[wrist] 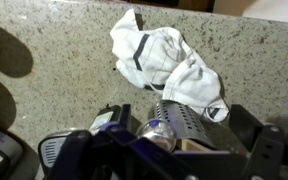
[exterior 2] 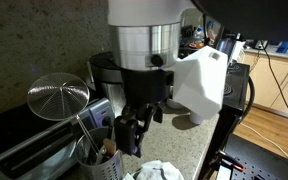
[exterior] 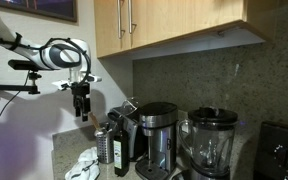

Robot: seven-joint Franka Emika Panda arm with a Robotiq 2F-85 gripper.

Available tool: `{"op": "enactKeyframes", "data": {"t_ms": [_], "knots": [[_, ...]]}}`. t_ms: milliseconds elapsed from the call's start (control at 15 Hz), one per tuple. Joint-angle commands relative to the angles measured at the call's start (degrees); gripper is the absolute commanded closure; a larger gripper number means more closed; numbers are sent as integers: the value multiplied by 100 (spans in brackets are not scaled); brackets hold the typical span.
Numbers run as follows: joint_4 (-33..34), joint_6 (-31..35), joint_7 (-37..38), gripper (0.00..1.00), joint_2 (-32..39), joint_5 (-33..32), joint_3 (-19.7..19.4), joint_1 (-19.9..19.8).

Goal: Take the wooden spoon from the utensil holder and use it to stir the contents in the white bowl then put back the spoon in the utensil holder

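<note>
Wrist view looks down on the utensil holder [wrist: 174, 125] at lower centre, framed between jaws that appear spread apart. The gripper [exterior: 81, 112] hangs above it, probably lined up to reach the wooden spoon [exterior 2: 109, 148], seemingly the pale tip standing in the holder. A crumpled white cloth [wrist: 166, 60] lies just beside.

Speckled granite countertop [wrist: 54, 80], polished; white cloth [wrist: 169, 62] soft, creased (dark trim). Silvery mesh-textured metal utensil holder [wrist: 176, 124]; bright wire skimmer [exterior 2: 59, 97]; pale satin wood cabinets [exterior: 174, 25].
</note>
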Motion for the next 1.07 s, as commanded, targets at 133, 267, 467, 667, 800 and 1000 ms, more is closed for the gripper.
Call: {"op": "enactKeyframes", "data": {"t_ms": [133,267,467,667,800,1000], "knots": [[644,95,63,0,651,-408,145,1],[728,150,41,0,742,-362,128,23],[789,198,69,26,804,-369,127,31],[745,380,80,40,799,-345,114,30],[693,550,70,55,773,-293,100,35],[638,726,46,79,763,-218,86,44]]}}
